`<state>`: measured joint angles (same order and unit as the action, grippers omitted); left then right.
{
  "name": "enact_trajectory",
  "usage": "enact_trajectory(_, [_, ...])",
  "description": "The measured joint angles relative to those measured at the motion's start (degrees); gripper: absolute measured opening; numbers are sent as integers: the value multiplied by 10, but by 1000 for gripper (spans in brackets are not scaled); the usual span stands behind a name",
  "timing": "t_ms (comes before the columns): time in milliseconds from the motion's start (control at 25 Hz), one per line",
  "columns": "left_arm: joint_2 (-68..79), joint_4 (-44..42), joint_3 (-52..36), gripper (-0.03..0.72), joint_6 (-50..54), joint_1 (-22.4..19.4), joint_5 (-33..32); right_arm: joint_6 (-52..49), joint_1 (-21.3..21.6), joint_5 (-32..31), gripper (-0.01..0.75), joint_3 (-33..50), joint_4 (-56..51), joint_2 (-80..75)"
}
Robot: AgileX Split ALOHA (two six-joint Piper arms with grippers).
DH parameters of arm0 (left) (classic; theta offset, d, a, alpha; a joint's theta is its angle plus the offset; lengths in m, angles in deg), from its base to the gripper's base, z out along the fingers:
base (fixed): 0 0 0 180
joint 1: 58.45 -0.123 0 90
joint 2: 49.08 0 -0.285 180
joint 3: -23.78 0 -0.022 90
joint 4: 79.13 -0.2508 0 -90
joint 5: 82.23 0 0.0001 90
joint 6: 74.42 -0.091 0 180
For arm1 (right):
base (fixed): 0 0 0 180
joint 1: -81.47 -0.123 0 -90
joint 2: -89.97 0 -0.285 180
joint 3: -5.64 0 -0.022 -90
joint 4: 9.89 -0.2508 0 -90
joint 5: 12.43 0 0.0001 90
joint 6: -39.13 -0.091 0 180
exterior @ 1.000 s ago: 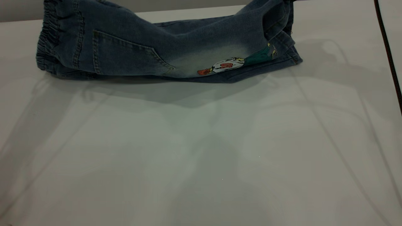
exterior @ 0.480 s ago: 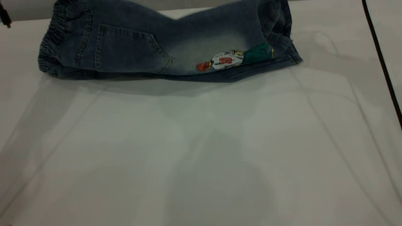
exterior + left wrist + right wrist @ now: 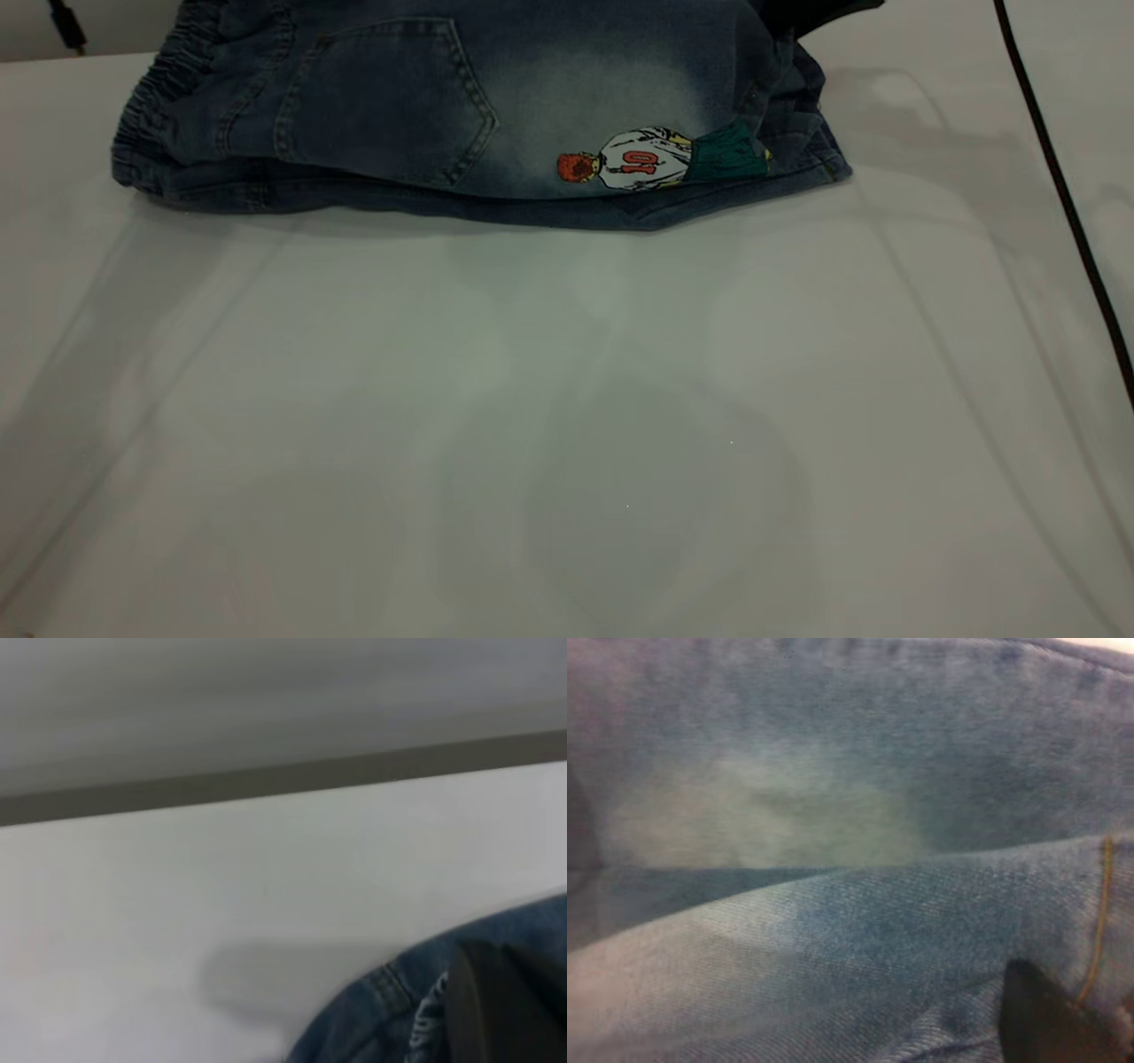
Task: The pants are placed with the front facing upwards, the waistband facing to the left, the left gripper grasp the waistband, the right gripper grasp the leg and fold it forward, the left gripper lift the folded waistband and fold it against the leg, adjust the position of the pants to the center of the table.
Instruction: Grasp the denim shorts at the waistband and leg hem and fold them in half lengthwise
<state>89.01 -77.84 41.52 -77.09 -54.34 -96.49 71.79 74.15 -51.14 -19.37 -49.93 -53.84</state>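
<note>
- Denim pants (image 3: 478, 115) lie folded lengthwise at the table's (image 3: 567, 425) far edge, waistband (image 3: 164, 97) leftward, jersey print facing up.
- Left gripper (image 3: 500, 1010) touches denim; its jaws are shut.
- Right gripper (image 3: 1050, 1019) is against the leg; grip unclear.

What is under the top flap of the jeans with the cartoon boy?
Under the pants top layer, another denim layer pokes out along the near edge, lying on the table. What lies deeper inside the fold is covered.

Black left pincer (image 3: 496, 1010), black right pincer (image 3: 1045, 1019), thin black cable (image 3: 1063, 204)
</note>
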Motion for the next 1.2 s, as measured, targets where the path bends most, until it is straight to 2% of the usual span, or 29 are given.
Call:
enact_trajectory(160, [39, 0, 59, 27, -14, 0, -33, -17, 0, -1, 27, -32, 21, -18])
enact_trajectory(320, [71, -4, 91, 27, -18, 0, -38, -42, 3, 2, 27, -52, 48, -32])
enact_trajectory(760, [103, -80, 96, 27, -15, -2, -60, -148, 39, -10, 27, -72, 143, -65])
enact_trajectory(1040, [104, -89, 96, 27, -14, -2, -86, -151, 33, -46, 30, -72, 171, -64])
enact_trajectory(1200, [104, -99, 96, 27, -14, -4, -101, -151, 27, -38, 81, -72, 162, -64])
